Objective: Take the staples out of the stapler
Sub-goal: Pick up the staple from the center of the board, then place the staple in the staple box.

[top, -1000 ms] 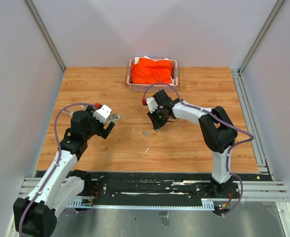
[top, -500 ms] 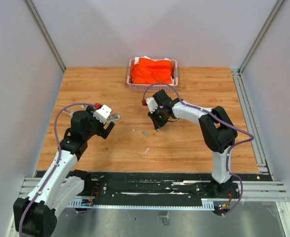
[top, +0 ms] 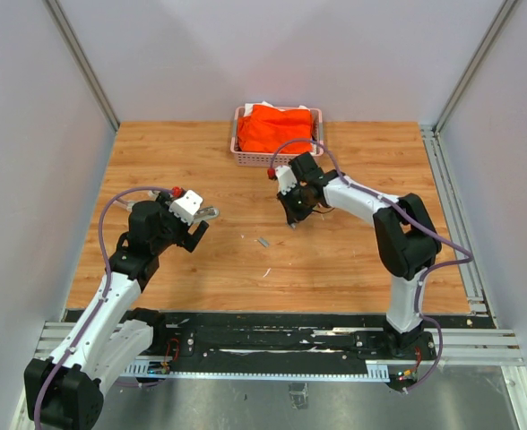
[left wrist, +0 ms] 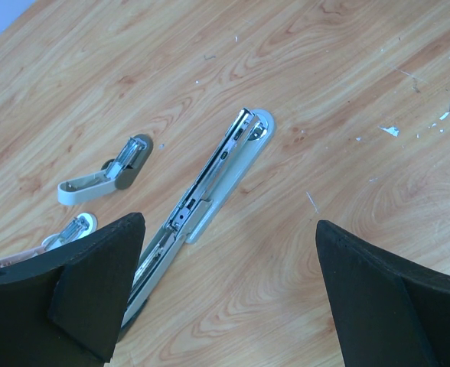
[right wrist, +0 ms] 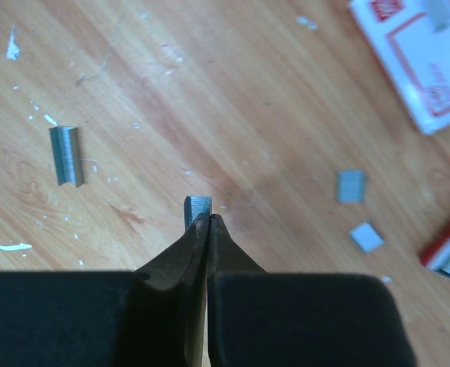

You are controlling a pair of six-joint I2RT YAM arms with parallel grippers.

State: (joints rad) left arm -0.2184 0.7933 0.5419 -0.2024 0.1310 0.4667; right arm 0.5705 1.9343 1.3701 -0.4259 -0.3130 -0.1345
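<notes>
Looks like we're mid-unload here. The right gripper (right wrist: 207,220) is clamped fully closed with a short staple strip (right wrist: 198,206) pinched right at its tips, so I'd call this the carry-it-off part of the step. From the wrist cam I can't tell if the strip is lifted or just touching the wooden tabletop (right wrist: 210,92).

Other staples are already out. A longer staple strip (right wrist: 66,155) lies at about 10 o'clock from the tips, and two small staple bits (right wrist: 350,186) sit near 3 o'clock. A white box with a red label (right wrist: 412,53) is up at 2 o'clock.

The left gripper (left wrist: 229,229) has its jaws spread wide with nothing in them, and it hovers over the stapler (left wrist: 210,187). The stapler lies swung open flat on the wood with its metal channel facing up. In the overhead view it's well apart from the right gripper, out at roughly 9 o'clock.

Next move, imo: put the pinched strip down with the loose ones and let go gently. It's tiny and light, so it could easily stick to a pad or flick off. After that, go back and check the channel. I can't tell from these shots whether anything's left in it.
</notes>
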